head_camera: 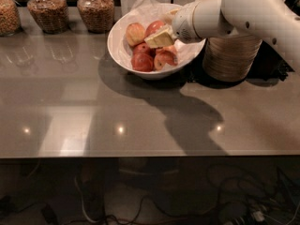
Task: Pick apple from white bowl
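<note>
The white bowl stands at the back middle of the grey table, lined with crinkled white paper. It holds several apples. The large red apple is held in my gripper, being lifted off the pile, with a paler yellow-orange apple to its left and smaller dark red apples in front. My gripper reaches into the bowl from the right on the white arm. Its cream tip lies right against the front of the large red apple and hides that apple's lower right part.
A stack of beige disposable bowls stands right of the white bowl, under my arm. Three glass jars of grain line the back left. The table's front edge runs across, with cables on the floor below.
</note>
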Controlling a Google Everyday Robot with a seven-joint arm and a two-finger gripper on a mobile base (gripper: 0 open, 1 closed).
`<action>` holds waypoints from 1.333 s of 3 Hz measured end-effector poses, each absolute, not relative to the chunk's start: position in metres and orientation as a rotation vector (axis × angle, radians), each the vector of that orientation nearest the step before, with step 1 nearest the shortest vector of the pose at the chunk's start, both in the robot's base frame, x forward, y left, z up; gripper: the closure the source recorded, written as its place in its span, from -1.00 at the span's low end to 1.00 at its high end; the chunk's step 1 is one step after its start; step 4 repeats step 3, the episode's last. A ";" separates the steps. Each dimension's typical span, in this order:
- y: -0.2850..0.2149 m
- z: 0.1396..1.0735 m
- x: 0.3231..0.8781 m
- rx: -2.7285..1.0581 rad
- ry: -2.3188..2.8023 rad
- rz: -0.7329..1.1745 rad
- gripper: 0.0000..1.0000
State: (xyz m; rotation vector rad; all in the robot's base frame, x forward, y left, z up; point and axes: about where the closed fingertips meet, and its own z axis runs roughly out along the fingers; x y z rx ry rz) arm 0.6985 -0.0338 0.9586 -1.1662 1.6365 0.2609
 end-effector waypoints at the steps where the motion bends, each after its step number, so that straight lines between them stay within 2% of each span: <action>1: -0.042 0.985 0.689 -1.185 1.573 0.235 1.00; 4: -0.058 1.028 0.667 -1.200 1.506 0.188 1.00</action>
